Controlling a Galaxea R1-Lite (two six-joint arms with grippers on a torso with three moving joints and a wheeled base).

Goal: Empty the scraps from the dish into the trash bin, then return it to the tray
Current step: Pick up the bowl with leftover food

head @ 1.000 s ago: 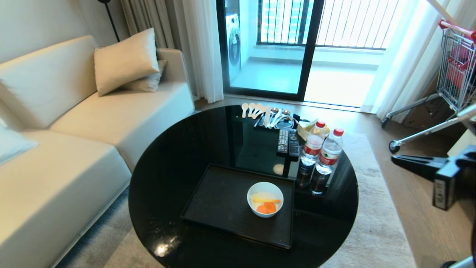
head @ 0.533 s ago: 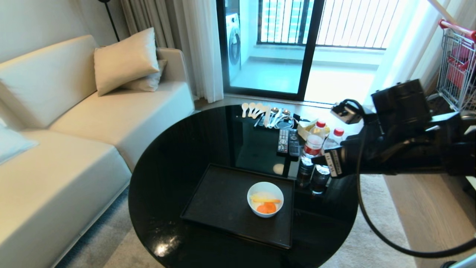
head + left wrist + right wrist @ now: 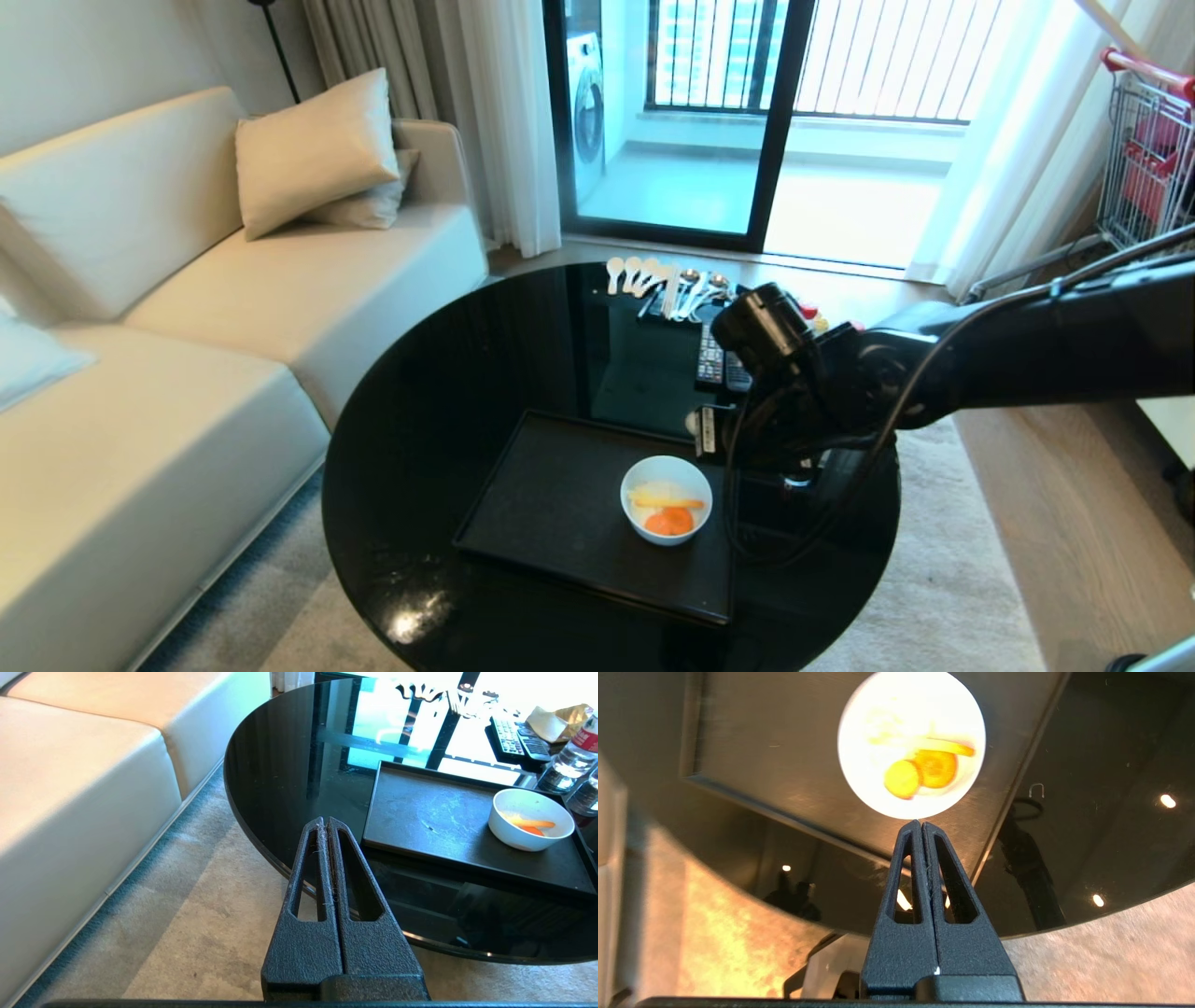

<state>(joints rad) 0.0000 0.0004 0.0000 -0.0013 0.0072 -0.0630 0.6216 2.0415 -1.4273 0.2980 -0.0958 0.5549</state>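
Note:
The dish [image 3: 666, 499], a small white bowl, stands on the right part of the black tray [image 3: 551, 509] on the round black table. Orange slices and pale yellow strips, the scraps [image 3: 667, 515], lie inside it. My right arm [image 3: 934, 373] reaches in from the right, its wrist above the tray's far right corner. In the right wrist view my right gripper [image 3: 922, 823] is shut and empty, its tips just short of the dish [image 3: 911, 744] and above it. My left gripper [image 3: 325, 820] is shut and empty, parked off the table's near left edge. The trash bin is out of view.
Two remotes [image 3: 719, 359] and a row of spoons [image 3: 653, 275] lie at the table's far side. Water bottles [image 3: 567, 760] stand right of the tray, hidden behind my arm in the head view. A cream sofa [image 3: 187, 327] is on the left, a shopping cart [image 3: 1148, 159] far right.
My right arm has swung in from the right edge over the table and now hangs by the dish, covering the bottles. The dish, the tray and the left arm have not moved.

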